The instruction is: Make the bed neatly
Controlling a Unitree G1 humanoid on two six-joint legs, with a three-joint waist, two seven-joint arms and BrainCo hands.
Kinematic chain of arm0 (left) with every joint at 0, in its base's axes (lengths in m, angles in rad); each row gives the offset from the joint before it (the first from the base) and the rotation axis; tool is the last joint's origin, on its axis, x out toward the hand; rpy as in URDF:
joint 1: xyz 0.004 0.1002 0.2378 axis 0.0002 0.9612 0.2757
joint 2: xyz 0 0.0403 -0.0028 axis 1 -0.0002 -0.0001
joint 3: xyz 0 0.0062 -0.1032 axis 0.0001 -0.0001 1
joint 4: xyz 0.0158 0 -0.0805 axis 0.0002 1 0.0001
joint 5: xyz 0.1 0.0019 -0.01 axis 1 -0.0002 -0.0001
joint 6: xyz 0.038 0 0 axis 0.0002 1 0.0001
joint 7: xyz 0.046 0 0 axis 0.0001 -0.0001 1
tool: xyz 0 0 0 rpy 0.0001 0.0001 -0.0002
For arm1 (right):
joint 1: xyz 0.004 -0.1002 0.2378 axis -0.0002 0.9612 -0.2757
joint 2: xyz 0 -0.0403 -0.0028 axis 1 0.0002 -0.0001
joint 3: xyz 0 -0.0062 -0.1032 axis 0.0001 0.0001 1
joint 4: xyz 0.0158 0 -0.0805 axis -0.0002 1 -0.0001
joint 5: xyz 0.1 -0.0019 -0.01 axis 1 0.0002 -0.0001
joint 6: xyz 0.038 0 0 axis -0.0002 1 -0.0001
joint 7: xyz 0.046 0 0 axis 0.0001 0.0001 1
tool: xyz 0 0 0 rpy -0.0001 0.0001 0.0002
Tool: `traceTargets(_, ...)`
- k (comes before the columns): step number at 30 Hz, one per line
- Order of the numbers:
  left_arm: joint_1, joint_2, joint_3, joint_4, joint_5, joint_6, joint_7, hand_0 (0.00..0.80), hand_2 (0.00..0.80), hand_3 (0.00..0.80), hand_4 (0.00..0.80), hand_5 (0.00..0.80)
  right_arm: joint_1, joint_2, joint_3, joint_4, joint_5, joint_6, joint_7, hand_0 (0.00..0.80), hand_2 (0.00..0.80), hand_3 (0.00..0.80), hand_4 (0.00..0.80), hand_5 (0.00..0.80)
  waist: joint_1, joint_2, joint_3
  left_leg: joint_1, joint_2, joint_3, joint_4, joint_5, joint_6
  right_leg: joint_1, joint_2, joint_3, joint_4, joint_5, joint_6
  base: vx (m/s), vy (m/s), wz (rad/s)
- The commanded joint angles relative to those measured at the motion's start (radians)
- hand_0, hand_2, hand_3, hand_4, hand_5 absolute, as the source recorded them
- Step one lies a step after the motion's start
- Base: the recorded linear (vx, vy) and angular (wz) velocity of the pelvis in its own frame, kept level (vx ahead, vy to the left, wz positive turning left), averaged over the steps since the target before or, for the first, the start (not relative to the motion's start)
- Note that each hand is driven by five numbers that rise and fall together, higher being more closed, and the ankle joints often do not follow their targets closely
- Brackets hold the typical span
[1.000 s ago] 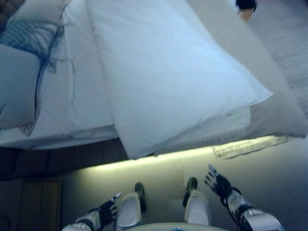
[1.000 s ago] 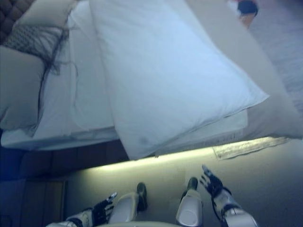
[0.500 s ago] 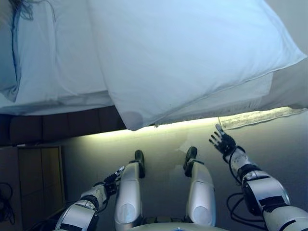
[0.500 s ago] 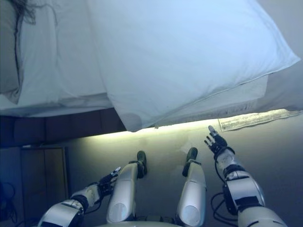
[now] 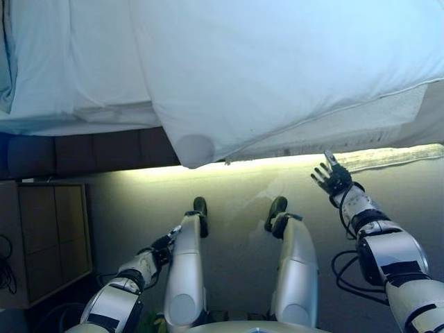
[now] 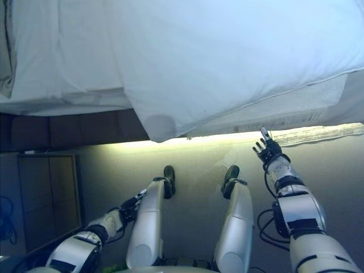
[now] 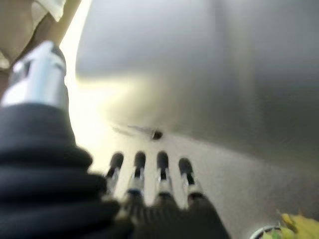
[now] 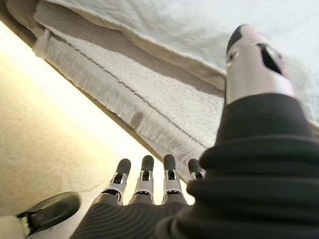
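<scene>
The bed fills the top of the view. A white duvet (image 5: pixel 277 69) lies on it and its corner (image 5: pixel 196 149) hangs over the near edge. A white sheet (image 5: pixel 76 62) lies flat to the left. A fringed cream throw (image 5: pixel 388 158) hangs along the bed's edge at the right; it also shows in the right wrist view (image 8: pixel 124 94). My right hand (image 5: pixel 331 178) is raised, open and empty, just below the fringe. My left hand (image 5: pixel 163 248) hangs low beside my leg, open and empty.
A lit strip runs under the bed's near edge (image 5: pixel 263 163). The dark bed base (image 5: pixel 90 152) shows at the left. A wooden nightstand (image 5: pixel 45 239) stands on the floor at the left. Grey carpet (image 5: pixel 236 201) lies between me and the bed.
The camera has tilted down, so the bed has slid up in the picture. My right hand has moved toward the fringed edge of the bed. The left hand stays low.
</scene>
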Motion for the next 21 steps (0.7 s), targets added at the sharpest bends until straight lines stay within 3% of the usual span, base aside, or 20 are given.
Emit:
traceTargets(1,0.076,0.02,-0.058,0.002,-0.028,-0.006,0.008,0.0,0.0,0.0,0.0,0.0,-0.028,-0.065,-0.001,-0.009,0.019,-0.002,0.021,0.0,0.0,0.0,0.0,0.0,0.02,0.014,-0.057,-0.045,0.006,-0.026,0.037,-0.063,0.027,-0.018,-0.025,0.111,0.02,-0.037,0.068,0.036,-0.005,0.13)
traceTargets(21,0.219,0.05,-0.009,-0.089,-0.08,-0.054,-0.027,0.0,0.0,0.0,0.0,0.0,-0.297,-0.19,0.042,-0.017,-0.034,0.023,-0.032,0.0,0.0,0.0,0.0,0.0,0.078,0.037,-0.056,-0.276,-0.006,-0.081,0.277,-0.107,0.065,-0.234,-0.015,0.143,0.28,-0.124,0.01,0.013,0.01,0.02)
